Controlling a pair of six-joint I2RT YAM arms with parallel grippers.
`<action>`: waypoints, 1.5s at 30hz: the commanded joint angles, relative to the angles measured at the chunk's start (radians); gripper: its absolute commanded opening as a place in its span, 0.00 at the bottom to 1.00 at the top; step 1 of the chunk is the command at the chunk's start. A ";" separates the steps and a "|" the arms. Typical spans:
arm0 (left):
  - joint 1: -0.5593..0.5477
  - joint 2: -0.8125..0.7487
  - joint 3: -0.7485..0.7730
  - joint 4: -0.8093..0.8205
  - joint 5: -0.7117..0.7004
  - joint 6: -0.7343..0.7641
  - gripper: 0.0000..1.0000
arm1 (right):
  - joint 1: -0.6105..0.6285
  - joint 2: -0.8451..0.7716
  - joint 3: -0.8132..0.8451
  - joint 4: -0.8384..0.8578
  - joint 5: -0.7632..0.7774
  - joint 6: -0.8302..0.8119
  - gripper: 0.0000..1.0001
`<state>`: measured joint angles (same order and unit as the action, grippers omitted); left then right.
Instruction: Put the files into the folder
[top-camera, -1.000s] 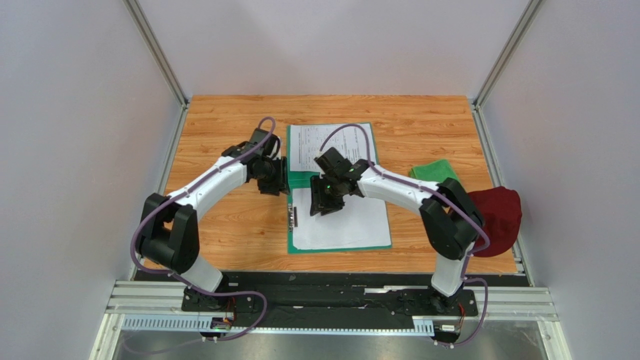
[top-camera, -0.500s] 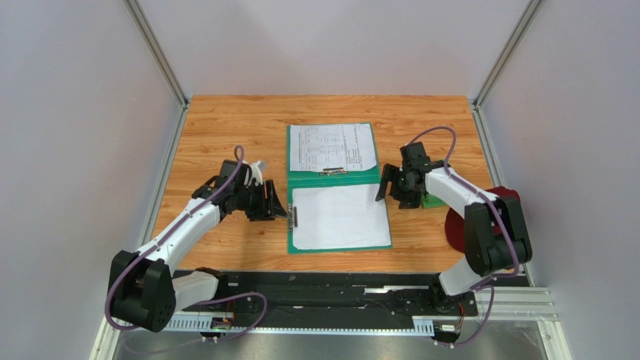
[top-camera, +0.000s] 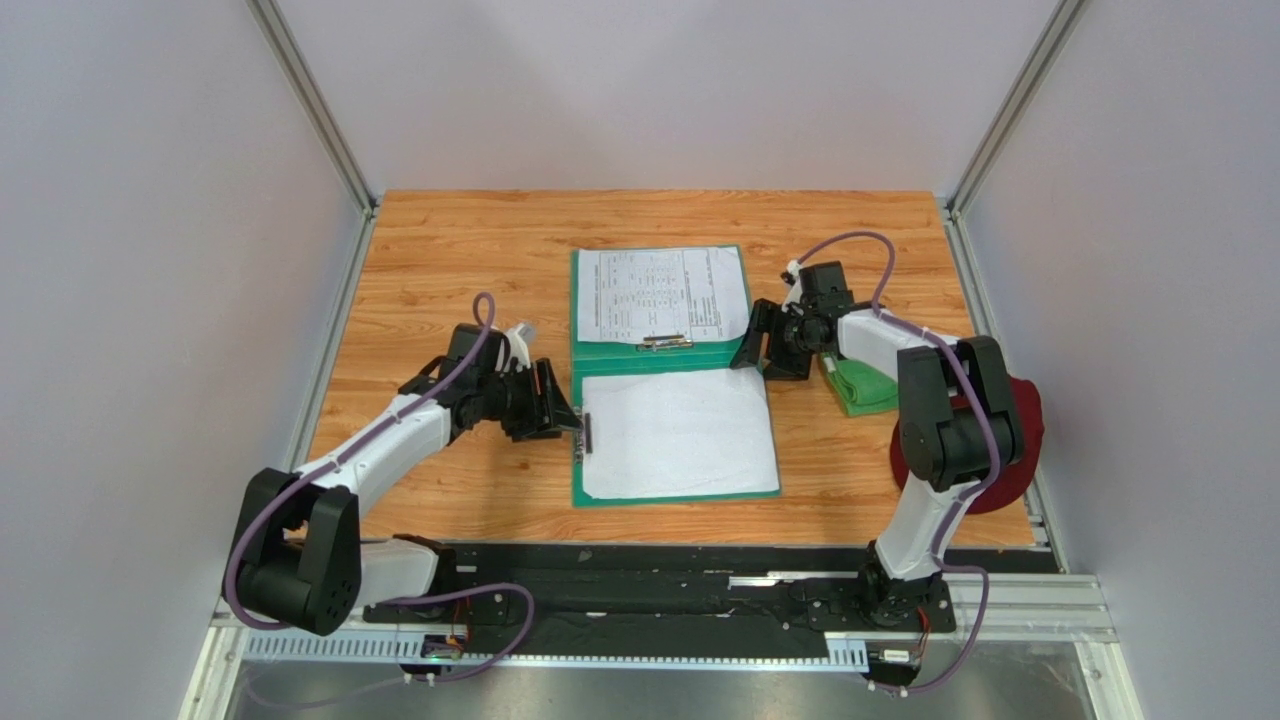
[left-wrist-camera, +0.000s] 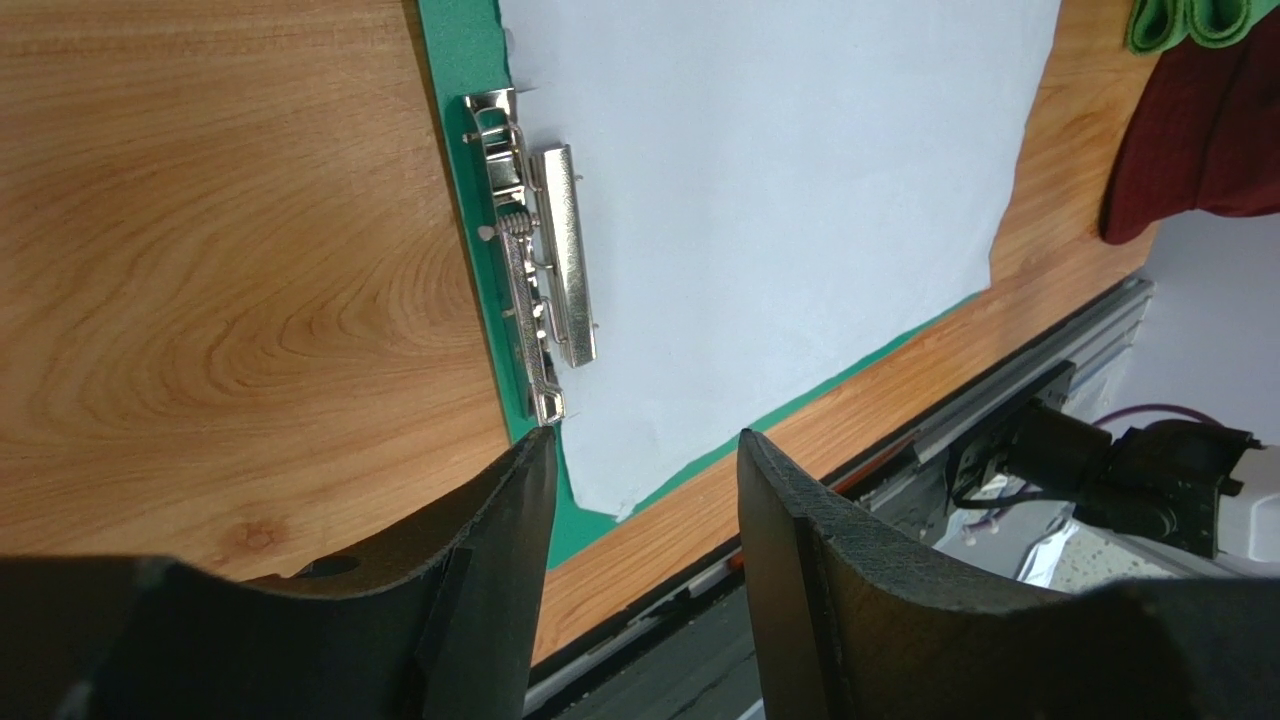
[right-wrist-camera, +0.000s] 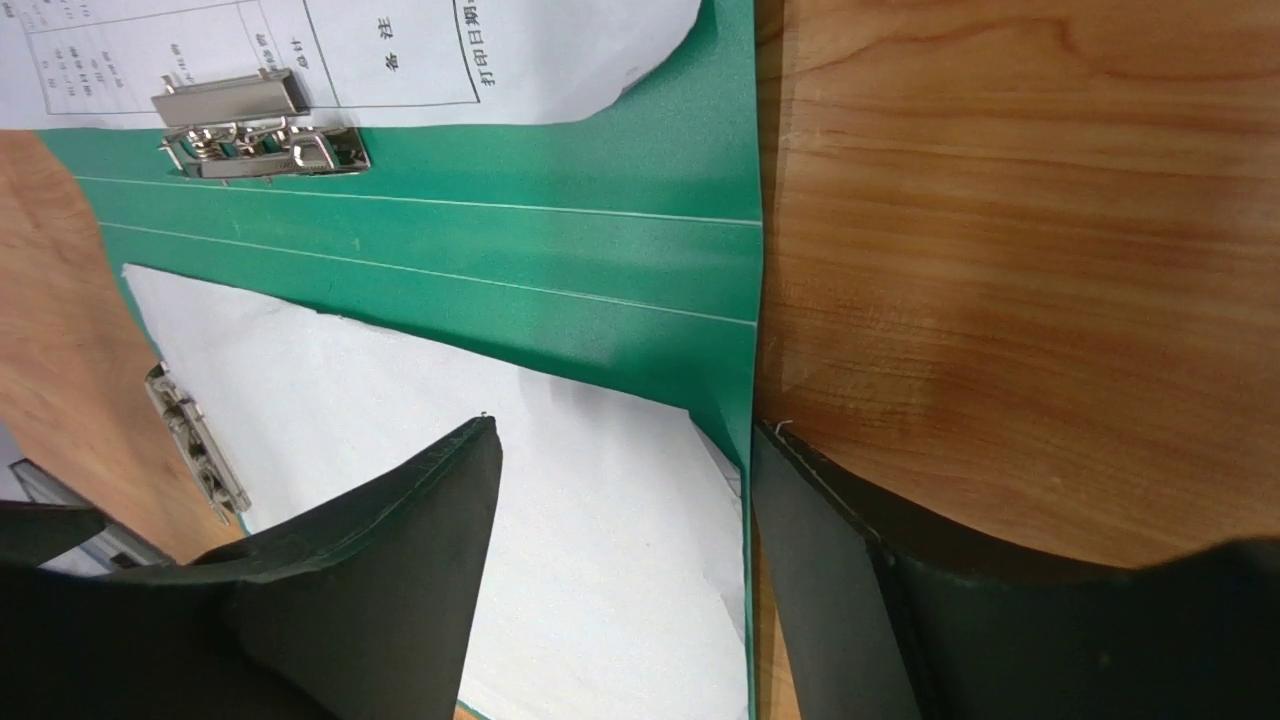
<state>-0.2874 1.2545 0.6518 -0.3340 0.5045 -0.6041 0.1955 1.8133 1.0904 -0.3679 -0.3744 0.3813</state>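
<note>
Repositioned since half a second ago: right tool (top-camera: 759, 348), farther up the desk (top-camera: 451, 240) and closer to the right edge of the folder (top-camera: 661, 365); left tool (top-camera: 559, 413), slightly nearer the folder's left edge. One second ago: right tool over the folder's middle, left tool at its left edge.

Left tool state: fingers apart, gripping nothing; low beside the left edge of the near half, next to the metal clip (top-camera: 586, 432).

Right tool state: fingers apart, gripping nothing; straddling the folder's right edge at the spine, as seen in the right wrist view.

Location of folder: open flat at desk centre, spine running left to right.

Location of files: printed sheet (top-camera: 661, 293) face up on the far half, held under a second metal clip (top-camera: 663, 342); blank-side sheet (top-camera: 679, 432) on the near half, left margin at the clip. Both within the folder outline.

Green cloth (top-camera: 860, 387) just right of the right tool. Dark red cloth (top-camera: 1014, 435) at the right desk edge, partly behind the right arm.
</note>
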 joint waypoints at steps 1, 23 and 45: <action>0.001 -0.055 0.032 -0.014 0.011 0.020 0.56 | -0.022 0.026 -0.099 0.116 -0.184 0.057 0.64; 0.002 -0.202 0.043 -0.093 0.104 -0.055 0.55 | -0.004 0.041 -0.405 0.559 -0.356 0.359 0.37; 0.045 -0.740 -0.214 -0.216 0.048 -0.847 0.99 | 0.142 -0.069 -0.449 1.053 -0.227 1.136 0.00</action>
<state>-0.2478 0.5835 0.5541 -0.6060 0.5423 -1.1622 0.3141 1.7206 0.6304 0.5079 -0.6624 1.3231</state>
